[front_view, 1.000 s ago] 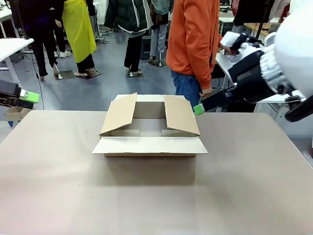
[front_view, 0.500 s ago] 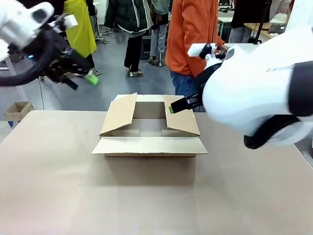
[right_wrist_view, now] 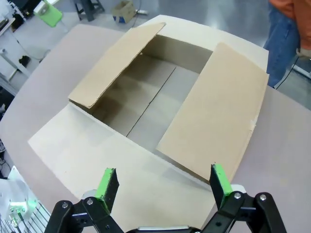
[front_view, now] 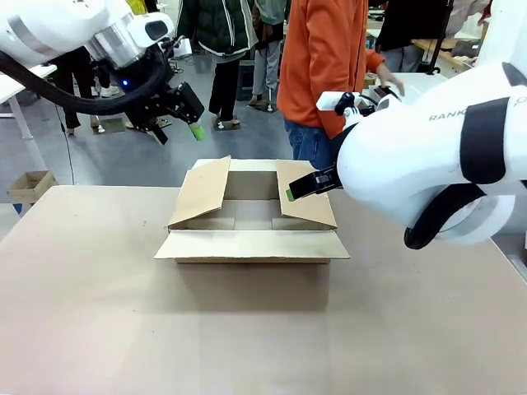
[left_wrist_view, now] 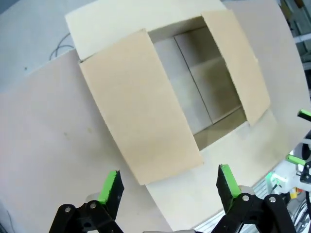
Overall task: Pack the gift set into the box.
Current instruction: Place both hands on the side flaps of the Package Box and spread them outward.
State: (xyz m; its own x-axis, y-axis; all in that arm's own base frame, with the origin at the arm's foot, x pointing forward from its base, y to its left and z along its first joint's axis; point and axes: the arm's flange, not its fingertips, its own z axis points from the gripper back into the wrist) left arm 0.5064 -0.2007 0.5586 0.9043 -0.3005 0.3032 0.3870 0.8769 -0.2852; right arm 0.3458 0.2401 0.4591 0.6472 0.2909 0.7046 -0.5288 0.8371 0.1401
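The box looks light and stiff, with bendy flaps. Hold a side flap by its edge. The left gripper and right gripper are wide, empty.

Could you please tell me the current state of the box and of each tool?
box: open, side flaps leaning inward, near flap folded out, nothing seen inside.
left tool: open, empty, in the air.
right tool: open, empty, near the right flap.
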